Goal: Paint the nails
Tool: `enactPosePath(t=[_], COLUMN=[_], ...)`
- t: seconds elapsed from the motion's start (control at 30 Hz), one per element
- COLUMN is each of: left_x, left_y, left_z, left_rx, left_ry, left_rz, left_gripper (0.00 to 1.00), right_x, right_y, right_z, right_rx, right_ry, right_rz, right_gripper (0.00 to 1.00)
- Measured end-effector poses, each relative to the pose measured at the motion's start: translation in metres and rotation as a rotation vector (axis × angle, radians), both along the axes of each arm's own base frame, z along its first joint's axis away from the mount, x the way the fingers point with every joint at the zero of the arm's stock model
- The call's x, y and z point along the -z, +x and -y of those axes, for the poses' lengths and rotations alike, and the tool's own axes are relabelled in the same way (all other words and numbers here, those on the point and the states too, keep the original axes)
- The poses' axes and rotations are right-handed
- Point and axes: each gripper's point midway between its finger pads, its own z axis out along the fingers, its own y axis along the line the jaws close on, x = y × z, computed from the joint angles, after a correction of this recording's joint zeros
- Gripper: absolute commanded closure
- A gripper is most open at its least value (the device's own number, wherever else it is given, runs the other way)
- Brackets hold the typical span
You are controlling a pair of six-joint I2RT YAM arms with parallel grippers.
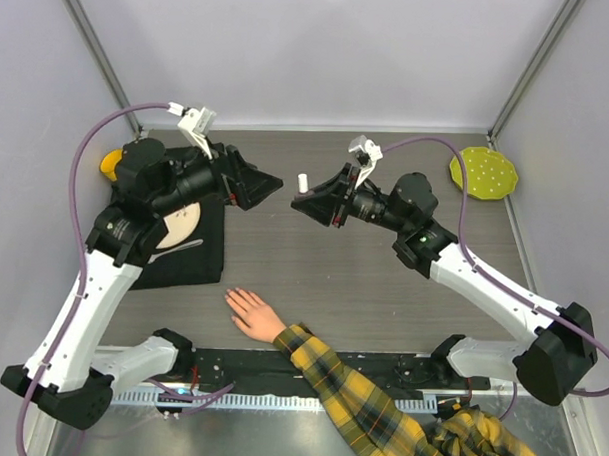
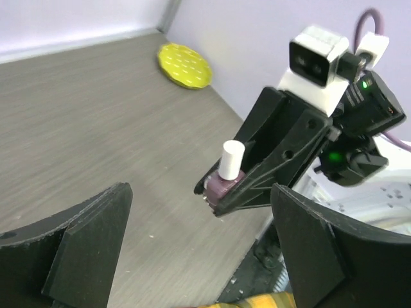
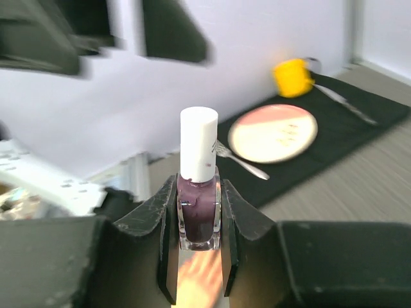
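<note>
A pale hand [image 1: 253, 314] with spread fingers lies flat on the table near the front, its yellow-black plaid sleeve [image 1: 378, 411] running to the lower right. Its nails are too small to make out. My right gripper [image 1: 305, 202] is shut on a small purple nail polish bottle [image 3: 198, 205] with a white cap [image 3: 198, 144], held upright in mid-air above the table. The hand shows blurred below the bottle in the right wrist view [image 3: 196, 279]. My left gripper [image 1: 270, 184] is open and empty, facing the bottle [image 2: 223, 185] from the left at a short distance.
A black mat [image 1: 203, 260] at the left holds a pale plate [image 1: 181, 224], a fork [image 3: 243, 164] and a yellow cup [image 1: 112, 163]. A yellow-green dotted disc [image 1: 484, 172] lies at the back right. Enclosure walls stand on three sides.
</note>
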Motion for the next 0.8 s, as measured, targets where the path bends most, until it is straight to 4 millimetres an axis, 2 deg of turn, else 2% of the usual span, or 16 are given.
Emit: enactPosePath(t=[0.13,0.2,0.27,0.57,0.8], left_x=[0.015,0.022,0.025,0.010,0.005], left_y=[-0.003,-0.007,-0.008,-0.002,-0.007], left_z=[0.012,0.019,0.023,0.038,0.049], left_rx=[0.110,0.157,0.183,0.267,0.375], left_ry=[-0.052,-0.080,-0.101,-0.202,-0.247], left_rz=[-0.045,-0.073,-0.087,-0.088,-0.103], left_gripper=[0.14,0.19,0.20,0.35,0.54], right_x=[-0.015,-0.017,-0.016,-0.025,-0.026], right_y=[-0.018,-0.023,-0.026,-0.038,-0.039], right_z=[-0.005,-0.008,-0.011,-0.012,-0.013], right_rx=[-0.148,-0.206,-0.248,-0.332,-0.356], right_ry=[0.079,0.102,0.115,0.153,0.167], right_rz=[-0.021,-0.048,-0.071,-0.080,-0.087], right_gripper=[0.99,0.99,0.99,0.99,0.99])
